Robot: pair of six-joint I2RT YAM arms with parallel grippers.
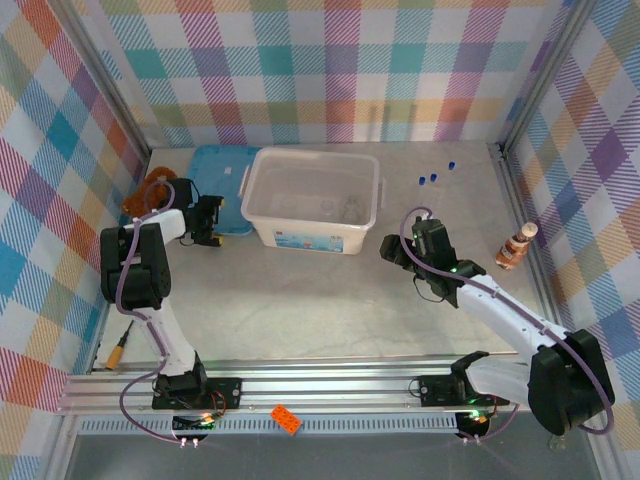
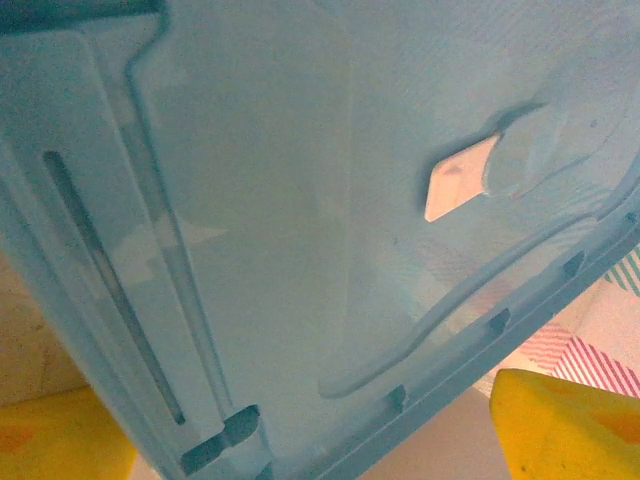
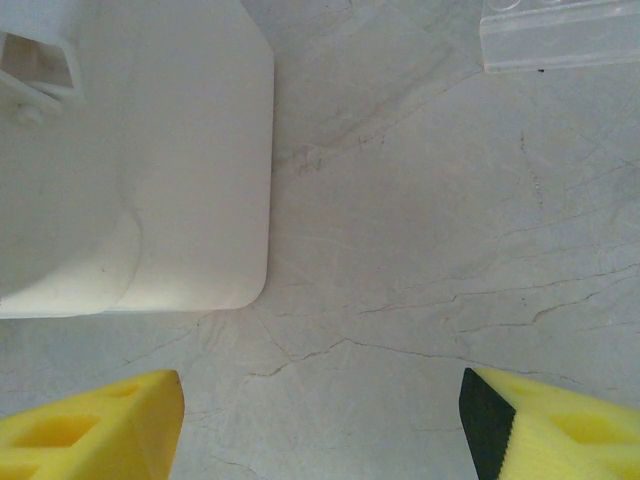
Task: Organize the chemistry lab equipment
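Observation:
Small blue-capped test tubes (image 1: 435, 178) lie on the table right of the white bin (image 1: 262, 226); their clear bodies are hard to make out. Faint clear items (image 1: 342, 208) sit inside the bin. My left gripper (image 1: 207, 226) is at the front edge of the blue lid (image 1: 225, 175). In the left wrist view the lid (image 2: 300, 200) is very close, its rim running between the spread yellow fingertips (image 2: 565, 425), and the gripper (image 2: 310, 445) is open. My right gripper (image 1: 392, 248) is open over bare table beside the bin's right corner (image 3: 130, 150), nothing between its fingers (image 3: 90, 425).
A brown plush toy (image 1: 150, 190) lies left of the lid by the wall. A striped bottle-like figure (image 1: 515, 247) stands at the right wall. A clear plastic piece (image 3: 560, 35) lies ahead of the right gripper. An orange brick (image 1: 286, 418) rests on the front rail.

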